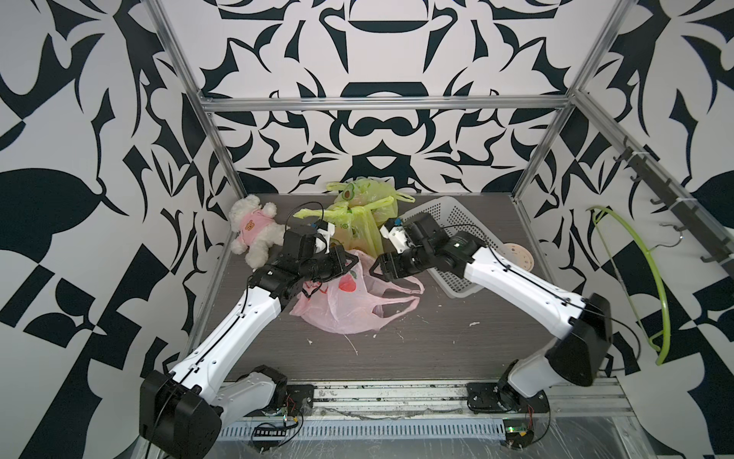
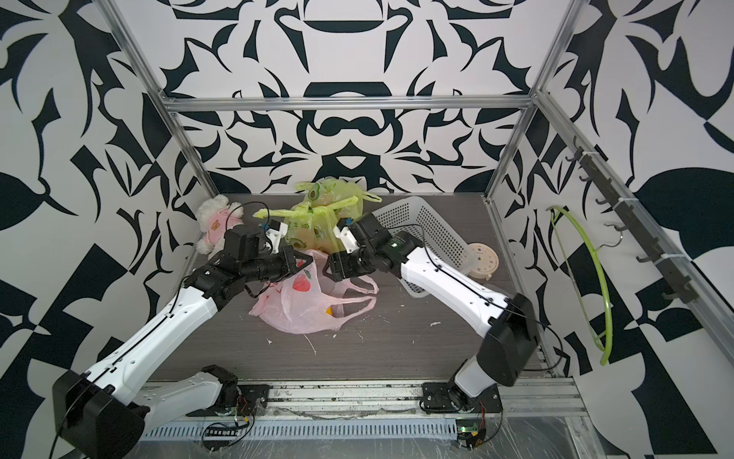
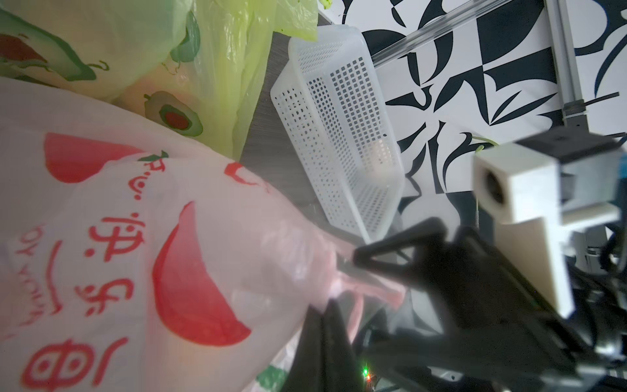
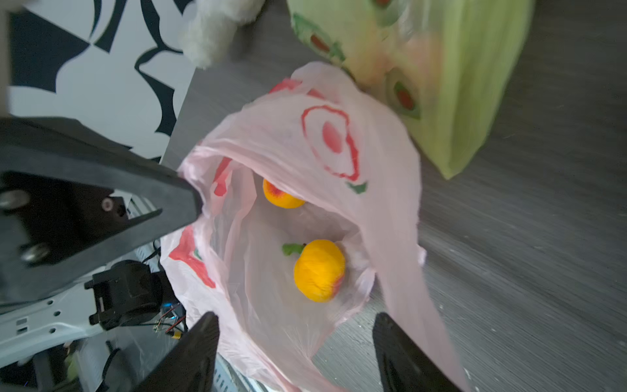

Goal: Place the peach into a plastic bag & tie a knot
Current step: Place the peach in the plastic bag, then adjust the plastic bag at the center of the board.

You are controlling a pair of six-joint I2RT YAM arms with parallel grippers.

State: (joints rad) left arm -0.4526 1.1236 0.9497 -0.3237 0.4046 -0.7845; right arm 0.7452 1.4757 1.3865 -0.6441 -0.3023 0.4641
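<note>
The peach (image 4: 319, 269) lies deep in the pink bag (image 1: 345, 314) beside a second peach (image 4: 281, 198); it looks light and apt to roll. The bag is thin, limp and slippery, best taken by its loose handles (image 1: 397, 310) on the right. The left gripper (image 4: 194, 203) pinches the rim; the right gripper (image 4: 295, 317) hovers, jaws spread, over the mouth. The green bag (image 1: 357, 222) crowds the far side, the basket (image 1: 449, 234) the right; the near table (image 1: 437, 345) offers room.

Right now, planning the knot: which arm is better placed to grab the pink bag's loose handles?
Right: the right pincer hangs open over the mouth of the pink bag; the left pincer is shut on its rim.
</note>
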